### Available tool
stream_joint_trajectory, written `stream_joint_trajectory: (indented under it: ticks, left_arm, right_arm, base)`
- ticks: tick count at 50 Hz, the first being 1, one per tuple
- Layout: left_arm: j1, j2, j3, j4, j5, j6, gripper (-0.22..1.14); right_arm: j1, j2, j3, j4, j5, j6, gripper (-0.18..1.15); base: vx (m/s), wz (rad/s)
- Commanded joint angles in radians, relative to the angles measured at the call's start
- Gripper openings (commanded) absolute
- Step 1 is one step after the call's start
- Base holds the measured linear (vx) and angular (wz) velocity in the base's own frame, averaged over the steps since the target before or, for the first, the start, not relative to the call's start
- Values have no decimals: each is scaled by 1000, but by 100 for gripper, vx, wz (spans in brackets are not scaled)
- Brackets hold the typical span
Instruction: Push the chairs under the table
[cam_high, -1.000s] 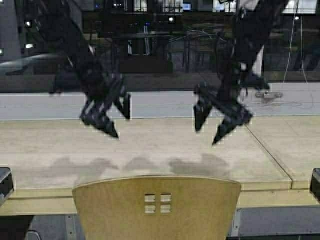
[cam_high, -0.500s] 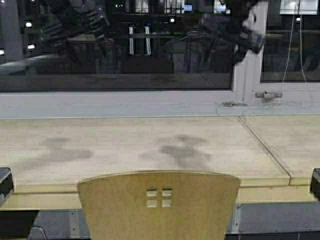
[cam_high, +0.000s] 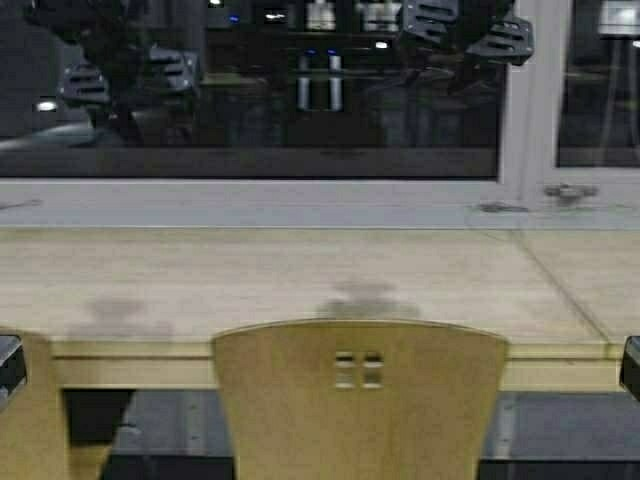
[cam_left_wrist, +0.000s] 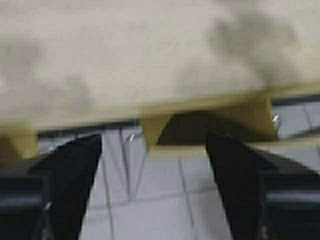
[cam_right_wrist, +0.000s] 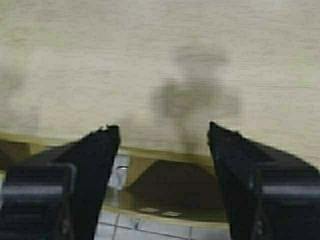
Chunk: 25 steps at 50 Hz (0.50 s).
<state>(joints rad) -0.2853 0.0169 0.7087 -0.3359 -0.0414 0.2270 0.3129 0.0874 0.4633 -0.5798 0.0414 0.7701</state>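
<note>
A mustard-yellow chair (cam_high: 360, 400) stands with its backrest centred in front of the table's (cam_high: 250, 270) near edge, seat partly under it. The edge of a second chair (cam_high: 25, 410) shows at the far left. Both arms are raised high over the table's far side: left gripper (cam_high: 125, 80), right gripper (cam_high: 465, 30). The left wrist view looks down past the open, empty left gripper (cam_left_wrist: 154, 137) at the table (cam_left_wrist: 125, 60) and a chair (cam_left_wrist: 252, 117) below its edge. In the right wrist view the open, empty right gripper (cam_right_wrist: 162, 127) hangs above the table (cam_right_wrist: 100, 65) and a chair (cam_right_wrist: 172, 187).
A dark window with a white sill (cam_high: 250, 200), a white frame post (cam_high: 525, 100) and a handle (cam_high: 565, 193) runs behind the table. Grey tiled floor (cam_left_wrist: 150, 200) lies under the chairs. Black corners of my frame (cam_high: 8, 365) sit at the bottom edges.
Both arms have lifted from just above the tabletop to high up by the window. The robot has moved: the scene has shifted right and a second chair has come in at the left.
</note>
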Motion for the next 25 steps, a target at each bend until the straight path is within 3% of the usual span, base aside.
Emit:
stream_joint_trajectory:
  ticks: [1, 14, 25]
  left_arm:
    - [-11, -29, 25, 2, -11, -6, 95]
    - [-92, -2, 43, 6, -20, 0, 95]
    - [-104, -31, 48, 6, -6, -2, 95]
  right_arm:
    - [11, -49, 15, -2, -9, -2, 90]
    - [29, -149, 150, -12, 17, -5, 90]
    - [29, -183, 155, -31, 25, -5, 90]
  base:
    - [-10, 33]
    - [-11, 35]
    - [-17, 28]
